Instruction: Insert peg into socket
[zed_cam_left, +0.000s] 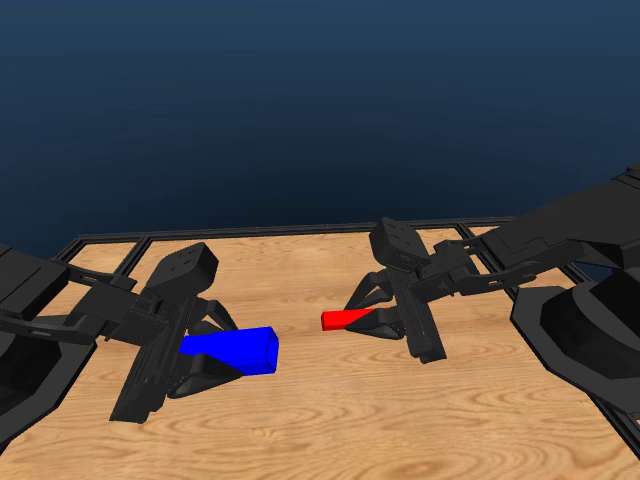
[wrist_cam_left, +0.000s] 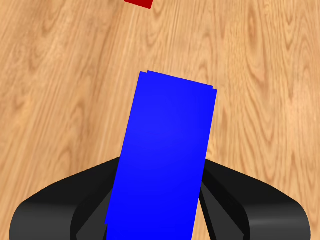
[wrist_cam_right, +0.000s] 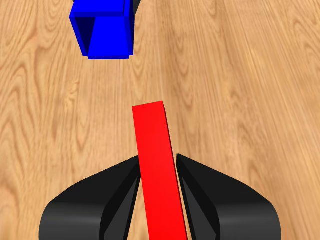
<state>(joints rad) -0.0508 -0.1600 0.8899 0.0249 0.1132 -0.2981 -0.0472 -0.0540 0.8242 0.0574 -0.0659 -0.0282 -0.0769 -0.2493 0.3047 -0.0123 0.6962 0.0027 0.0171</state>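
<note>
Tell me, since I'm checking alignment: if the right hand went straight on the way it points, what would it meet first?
Probably the socket, but offset: the right hand carries the peg, whose line seems to pass beside the open end. Depth unclear.

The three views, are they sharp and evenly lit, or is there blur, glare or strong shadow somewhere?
Head view: sharp, flat rendered light, no clear shadow under the socket or peg. Left wrist view: crisp wood grain, socket face shaded slightly darker at its middle. Right wrist view: crisp, no glare, the socket's hollow end darker inside.

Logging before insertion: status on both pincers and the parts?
Left pincer shut on socket. Right pincer shut on peg. Gap between them, nothing in it.
</note>
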